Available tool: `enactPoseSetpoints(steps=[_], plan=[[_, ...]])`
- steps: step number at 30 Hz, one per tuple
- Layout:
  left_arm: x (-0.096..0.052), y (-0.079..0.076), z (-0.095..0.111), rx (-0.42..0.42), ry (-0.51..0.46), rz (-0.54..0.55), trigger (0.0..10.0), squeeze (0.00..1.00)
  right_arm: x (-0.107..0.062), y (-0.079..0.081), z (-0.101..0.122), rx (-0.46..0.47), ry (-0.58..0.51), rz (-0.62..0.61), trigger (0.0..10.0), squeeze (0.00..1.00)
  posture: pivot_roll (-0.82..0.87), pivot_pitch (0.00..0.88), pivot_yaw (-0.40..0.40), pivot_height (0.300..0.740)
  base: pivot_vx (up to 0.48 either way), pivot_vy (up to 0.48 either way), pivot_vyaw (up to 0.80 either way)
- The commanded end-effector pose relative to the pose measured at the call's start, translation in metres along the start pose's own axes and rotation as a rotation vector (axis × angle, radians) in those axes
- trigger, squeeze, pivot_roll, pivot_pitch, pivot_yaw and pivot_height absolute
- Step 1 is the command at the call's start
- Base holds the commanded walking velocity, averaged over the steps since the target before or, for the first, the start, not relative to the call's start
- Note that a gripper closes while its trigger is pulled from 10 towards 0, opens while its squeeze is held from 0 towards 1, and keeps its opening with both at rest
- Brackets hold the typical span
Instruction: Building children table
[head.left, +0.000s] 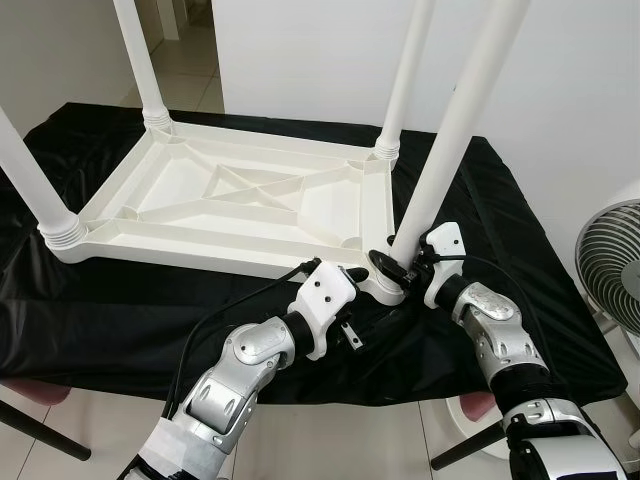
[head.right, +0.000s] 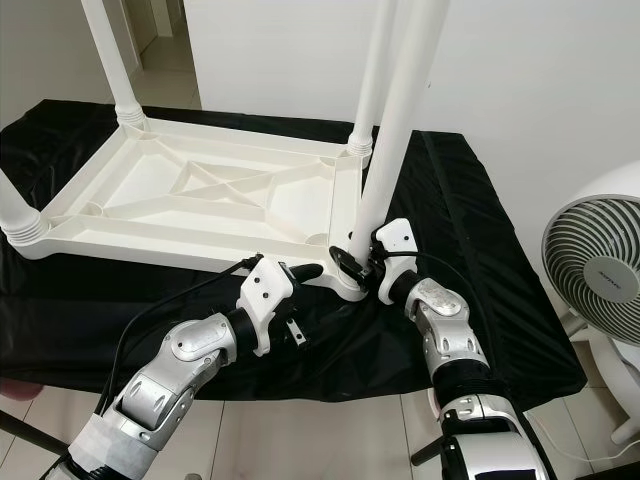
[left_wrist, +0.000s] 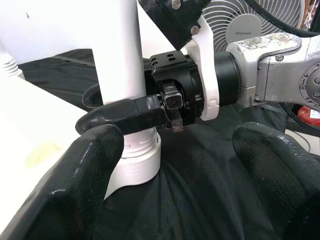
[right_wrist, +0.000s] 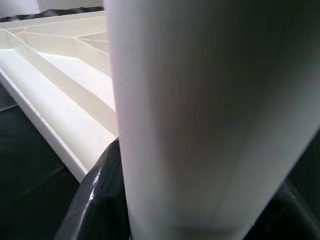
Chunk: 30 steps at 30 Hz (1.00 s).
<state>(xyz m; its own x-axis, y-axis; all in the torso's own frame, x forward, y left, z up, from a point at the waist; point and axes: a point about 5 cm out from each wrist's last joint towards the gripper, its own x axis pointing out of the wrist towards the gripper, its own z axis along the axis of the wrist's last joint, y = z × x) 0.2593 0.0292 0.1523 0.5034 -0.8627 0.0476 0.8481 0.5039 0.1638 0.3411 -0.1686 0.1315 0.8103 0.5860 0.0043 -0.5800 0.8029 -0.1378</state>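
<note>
A white plastic children's table (head.left: 240, 200) lies upside down on a black cloth, with its legs pointing up. My right gripper (head.left: 397, 262) is shut on the near right leg (head.left: 450, 130) just above its ribbed base collar (left_wrist: 140, 165) at the table's corner. In the right wrist view that leg (right_wrist: 200, 110) stands between the two black fingers (right_wrist: 95, 200). My left gripper (left_wrist: 175, 185) is open, low beside the same corner and holding nothing. Its fingers (head.left: 355, 272) point at the collar from the near side.
The black cloth (head.left: 120, 310) covers the whole work surface and hangs over its near edge. A white floor fan (head.right: 600, 260) stands to the right. A pink stool (head.left: 30, 395) sits on the floor at the near left. White wall rises behind.
</note>
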Motion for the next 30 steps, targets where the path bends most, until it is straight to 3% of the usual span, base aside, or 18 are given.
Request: enactPoseSetpoints(steps=[1,9,17,19,22,23,30], plan=[[-0.001,-0.001,-0.005,0.002,0.028,-0.004,10.0,0.0,-0.005,-0.001,-0.014,0.013,0.057,-0.07,10.0,0.0,0.09,0.045,-0.057,0.74,0.0,0.0,0.0],[-0.001,0.002,-0.004,-0.002,0.021,0.013,10.0,0.0,-0.006,0.009,-0.018,0.043,0.035,-0.246,10.0,0.0,0.09,0.043,-0.055,0.74,0.0,0.0,0.0],[-0.001,0.004,-0.005,0.001,0.027,0.02,10.0,0.0,-0.005,0.021,-0.019,0.071,0.017,-0.319,10.0,0.0,0.08,0.043,-0.046,0.74,0.0,0.0,0.0],[-0.001,0.006,-0.005,0.002,0.033,0.026,10.0,0.0,-0.001,0.035,-0.016,0.123,-0.004,-0.433,10.0,0.0,0.08,0.044,-0.043,0.74,0.0,0.0,0.0],[-0.001,0.006,-0.005,0.005,0.032,0.028,10.0,0.0,0.001,0.041,-0.015,0.143,-0.015,-0.468,10.0,0.0,0.08,0.044,-0.043,0.74,0.0,0.0,0.0],[-0.002,0.009,-0.008,0.014,0.041,0.042,10.0,0.0,0.005,0.058,-0.015,0.153,-0.021,-0.489,10.0,0.0,0.08,0.045,-0.039,0.74,0.0,0.0,0.0],[-0.003,0.012,-0.009,0.013,0.046,0.058,10.0,0.0,0.006,0.069,-0.015,0.185,-0.02,-0.583,10.0,0.0,0.08,0.048,-0.044,0.74,0.0,0.0,0.0]])
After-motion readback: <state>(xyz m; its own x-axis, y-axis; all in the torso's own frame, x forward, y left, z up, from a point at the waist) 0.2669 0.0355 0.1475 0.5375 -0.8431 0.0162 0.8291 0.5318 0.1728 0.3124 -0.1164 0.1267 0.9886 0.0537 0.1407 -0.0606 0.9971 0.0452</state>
